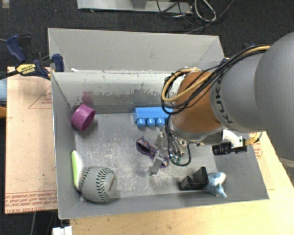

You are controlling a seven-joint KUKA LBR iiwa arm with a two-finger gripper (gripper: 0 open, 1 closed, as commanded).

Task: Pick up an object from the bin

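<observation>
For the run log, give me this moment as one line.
tool low, mid grey metal bin | nearest: small purple crumpled item beside it | grasp: cannot tell

The bin (112, 89) is matt grey metal, its floor scuffed — the purple cup (83, 117) and blue block (151, 116) look like smooth plastic.

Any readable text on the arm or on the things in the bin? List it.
"KUKA": letters running along the arm's grey link.
Baseball, purple cup, blue block: no text readable.
</observation>
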